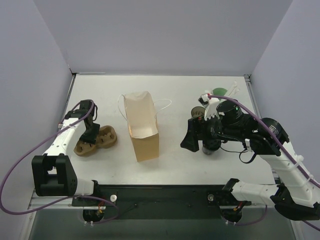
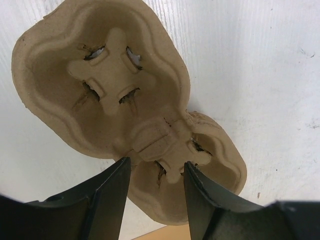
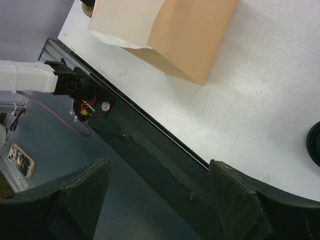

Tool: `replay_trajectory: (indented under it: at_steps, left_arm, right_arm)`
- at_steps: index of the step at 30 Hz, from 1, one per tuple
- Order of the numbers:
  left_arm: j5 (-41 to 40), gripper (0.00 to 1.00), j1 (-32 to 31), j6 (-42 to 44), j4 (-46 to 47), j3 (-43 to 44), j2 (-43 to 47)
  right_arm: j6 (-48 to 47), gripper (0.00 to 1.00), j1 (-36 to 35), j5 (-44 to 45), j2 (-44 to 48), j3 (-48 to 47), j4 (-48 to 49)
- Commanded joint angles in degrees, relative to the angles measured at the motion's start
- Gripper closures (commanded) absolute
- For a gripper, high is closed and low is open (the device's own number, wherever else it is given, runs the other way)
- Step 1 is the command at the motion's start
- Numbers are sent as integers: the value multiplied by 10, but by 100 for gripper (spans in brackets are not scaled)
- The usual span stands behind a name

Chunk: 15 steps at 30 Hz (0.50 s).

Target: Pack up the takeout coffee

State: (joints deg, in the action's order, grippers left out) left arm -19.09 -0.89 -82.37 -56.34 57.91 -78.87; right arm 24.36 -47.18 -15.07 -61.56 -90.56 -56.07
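The takeout coffee, a small dark cup, stands on the table right of centre, partly under my right arm. Its black rim just shows at the right edge of the right wrist view. My right gripper hangs open and empty to the cup's left, high over the table. The tan paper bag stands open in the middle. My left gripper is open, its fingers either side of the middle of the brown pulp tray; whether they touch it I cannot tell.
A second dark cup stands behind my right gripper. A pale green cup with white sticks sits at the back right. Grey walls close in the table on the left, back and right. A black rail runs along the front edge.
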Motion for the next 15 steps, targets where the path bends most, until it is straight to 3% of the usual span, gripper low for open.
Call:
replay_trajectory:
  at_steps: [1, 15]
  left_arm:
    - [82, 43, 21, -441, -23, 2, -3]
    - [97, 42, 33, -445, -6, 11, -37]
  right_arm:
    - [8, 18, 6, -8, -8, -23, -23]
    - [16, 18, 9, -7, -15, -23, -23]
